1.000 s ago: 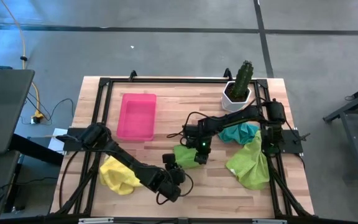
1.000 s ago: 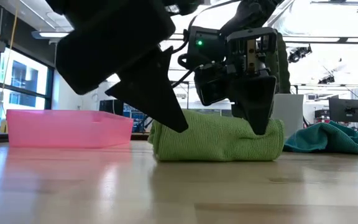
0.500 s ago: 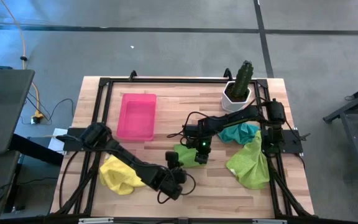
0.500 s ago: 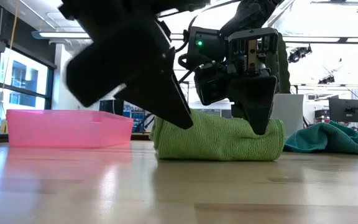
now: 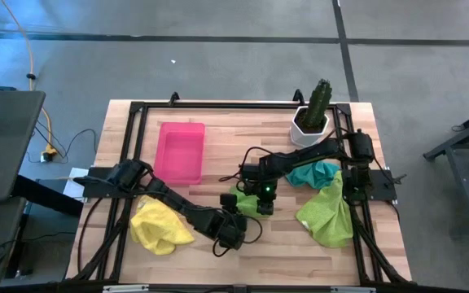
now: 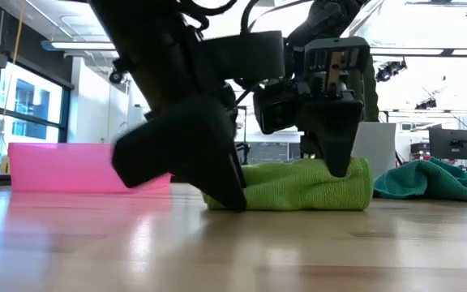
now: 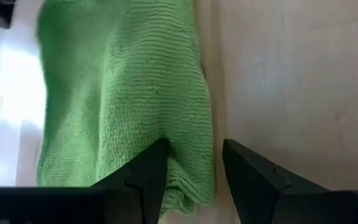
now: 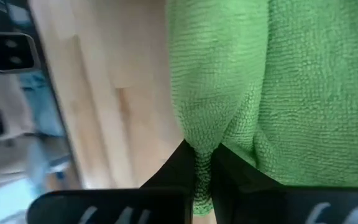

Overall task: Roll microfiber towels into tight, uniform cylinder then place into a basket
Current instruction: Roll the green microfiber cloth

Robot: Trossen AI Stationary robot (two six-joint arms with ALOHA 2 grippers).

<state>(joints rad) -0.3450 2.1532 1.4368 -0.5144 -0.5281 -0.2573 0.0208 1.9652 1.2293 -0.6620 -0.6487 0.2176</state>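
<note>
Reaching in from the bench's left side, the left hand (image 5: 236, 213) has come right up to the near end of the rolled lime green microfibre towel (image 6: 302, 185); its fingers (image 7: 143, 176) stand apart, one pressed into the cloth and the other over bare wood beside it. At the roll's far end the right hand (image 6: 334, 162) stays pinched together on a fold of the same towel. That roll lies mid-bench. Further right sit the crumpled teal cloth towel (image 5: 312, 173) and a larger loose lime green towel (image 5: 326, 211); the rumpled yellow towel (image 5: 157, 226) lies front left. Beyond, the shallow pink plastic basket (image 5: 179, 151) stands well apart.
</note>
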